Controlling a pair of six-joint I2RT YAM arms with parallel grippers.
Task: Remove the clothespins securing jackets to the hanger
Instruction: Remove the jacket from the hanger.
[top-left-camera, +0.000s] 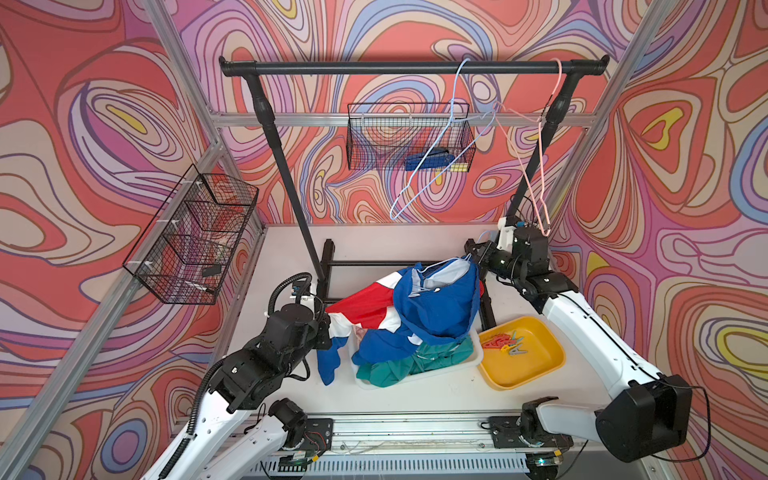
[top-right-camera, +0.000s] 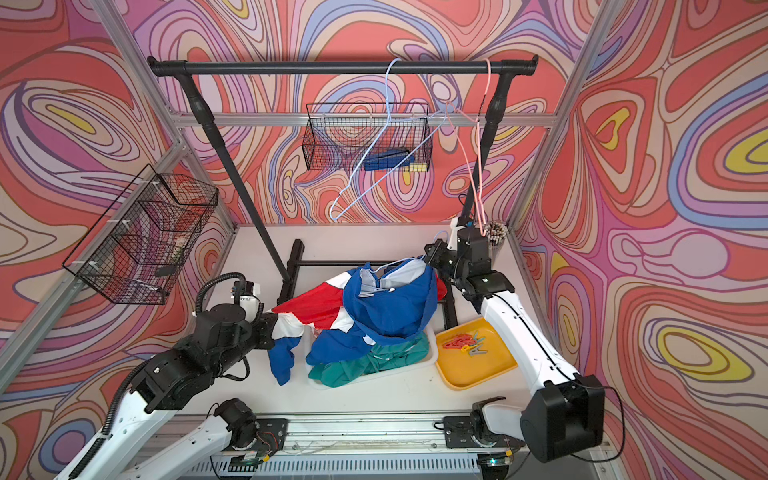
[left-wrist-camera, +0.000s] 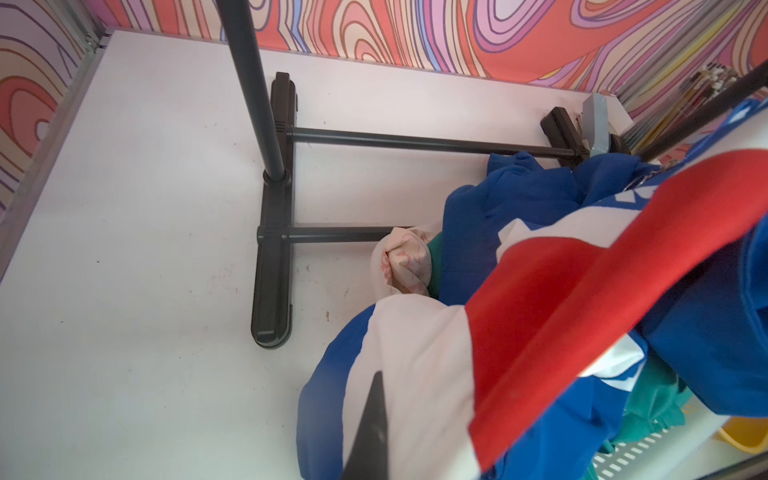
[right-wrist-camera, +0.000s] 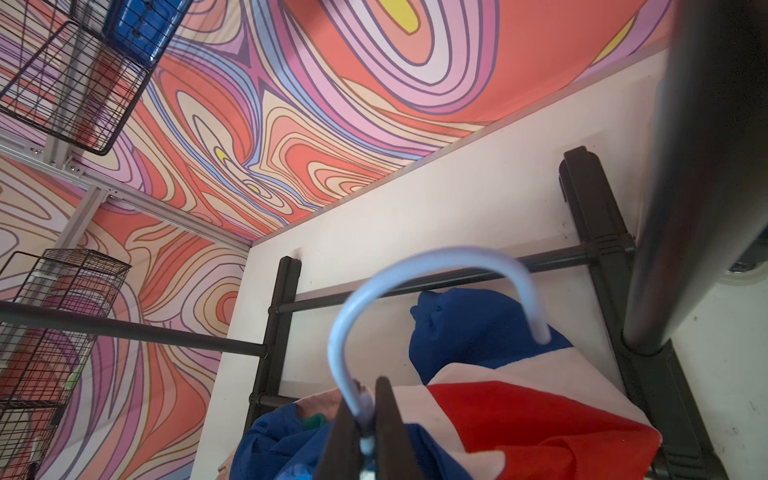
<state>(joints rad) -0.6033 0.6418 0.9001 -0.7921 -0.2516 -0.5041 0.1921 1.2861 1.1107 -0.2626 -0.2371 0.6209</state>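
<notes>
Top views, both: white bin (top-left-camera: 449, 370) holds teal jacket (top-left-camera: 415, 363), blue-red-white jacket (top-left-camera: 424, 307) draped over; yellow tray (top-left-camera: 536, 361), lower right, holds clothespins (top-left-camera: 505, 343). Left gripper (top-left-camera: 327, 328) clamps that draped jacket. Right wrist view shows right gripper (right-wrist-camera: 365, 403) pinching hanger (right-wrist-camera: 415, 259); left wrist view, pink-and-cream jacket (left-wrist-camera: 405, 262).

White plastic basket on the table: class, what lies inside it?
A teal jacket, overlaid by the blue-red-white hooded jacket; a pink-and-cream garment peeks out. The white basket's floor is hidden.

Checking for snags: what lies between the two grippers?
The blue-red-white jacket: left gripper pinches its cloth, right gripper clamps its light blue hanger. Both top views show it.
</notes>
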